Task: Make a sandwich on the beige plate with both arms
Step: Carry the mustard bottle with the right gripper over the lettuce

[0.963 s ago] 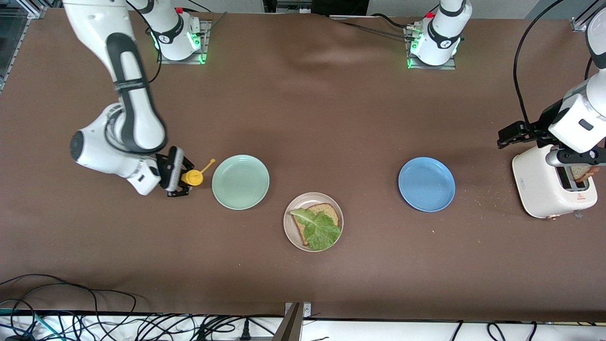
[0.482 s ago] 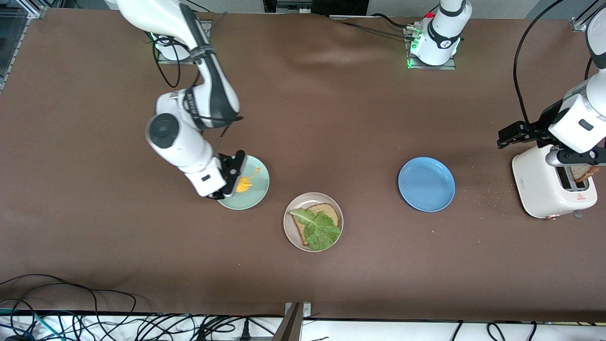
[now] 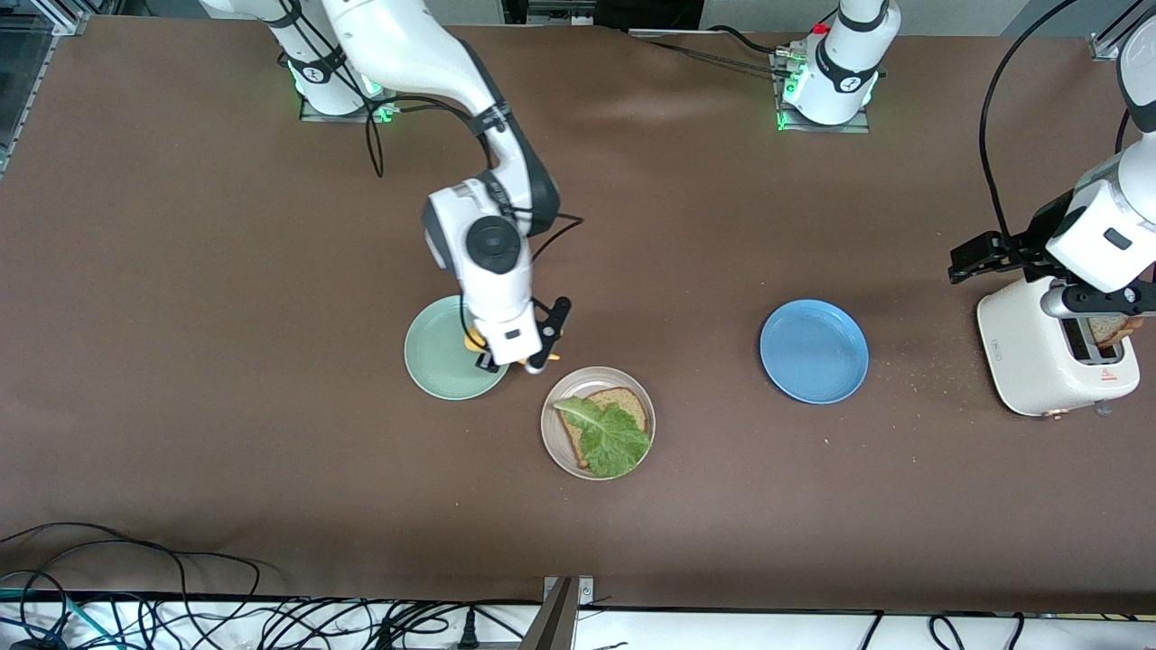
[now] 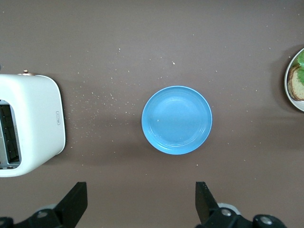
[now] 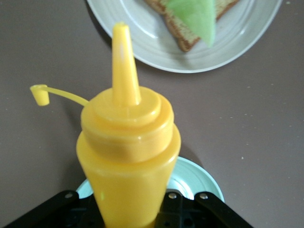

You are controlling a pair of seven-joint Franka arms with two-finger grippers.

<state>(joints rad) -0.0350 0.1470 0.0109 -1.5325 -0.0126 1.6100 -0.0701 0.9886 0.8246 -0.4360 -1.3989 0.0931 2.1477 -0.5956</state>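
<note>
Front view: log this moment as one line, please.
right end effector: shut on yellow squeeze bottle, over mint-green plate | left end effector: open, waiting | beige plate: bread slice, lettuce

Front view: we look down from high across the table (image 3: 271,226), facing both robot bases. Left wrist view: we look straight down from well above the blue plate (image 4: 176,119) and toaster (image 4: 28,126). Right wrist view: close, past a yellow bottle (image 5: 128,156). All 3 views share the beige plate (image 3: 554,442).
</note>
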